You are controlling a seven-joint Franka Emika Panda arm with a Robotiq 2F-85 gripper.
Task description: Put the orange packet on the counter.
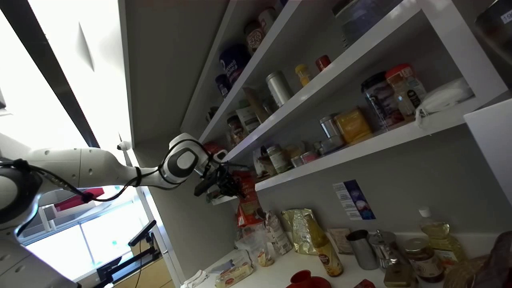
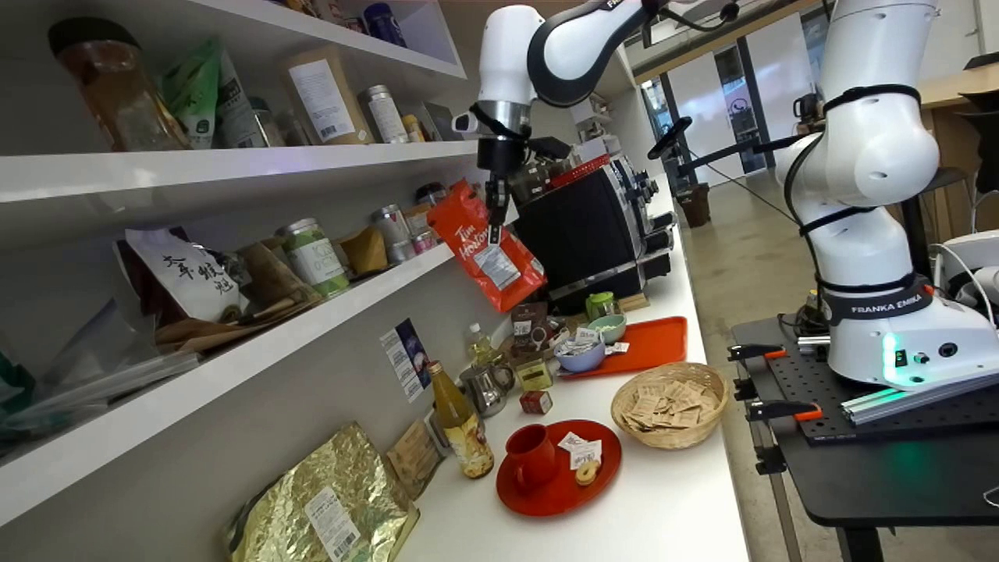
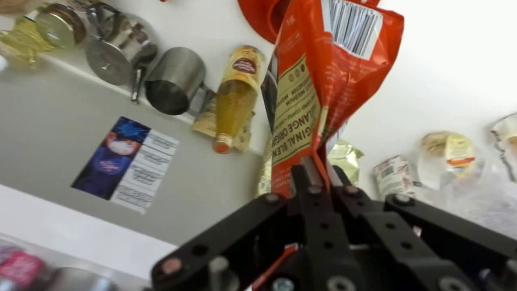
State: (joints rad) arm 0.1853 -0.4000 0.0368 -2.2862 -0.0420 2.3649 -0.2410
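Observation:
The orange packet (image 2: 468, 234) is a glossy orange-red bag with white lettering and a pale label. It hangs tilted in the air beside the lower shelf edge, above the counter (image 2: 663, 499). It also shows in an exterior view (image 1: 249, 204) and in the wrist view (image 3: 343, 81), where its barcode and yellowish print face the camera. My gripper (image 3: 321, 173) is shut on the packet's edge, with the thin film pinched between the fingertips. The gripper also shows in both exterior views (image 1: 240, 192) (image 2: 495, 234). The counter's pale top lies below in the wrist view (image 3: 436, 89).
The lower shelf (image 2: 234, 371) with jars and packets runs along the wall. On the counter stand a gold foil bag (image 2: 312, 484), a yellow bottle (image 2: 464, 429), a red plate (image 2: 546, 499) with a cup, a wicker basket (image 2: 671, 439), a red tray (image 2: 663, 343) and a black machine (image 2: 577, 226).

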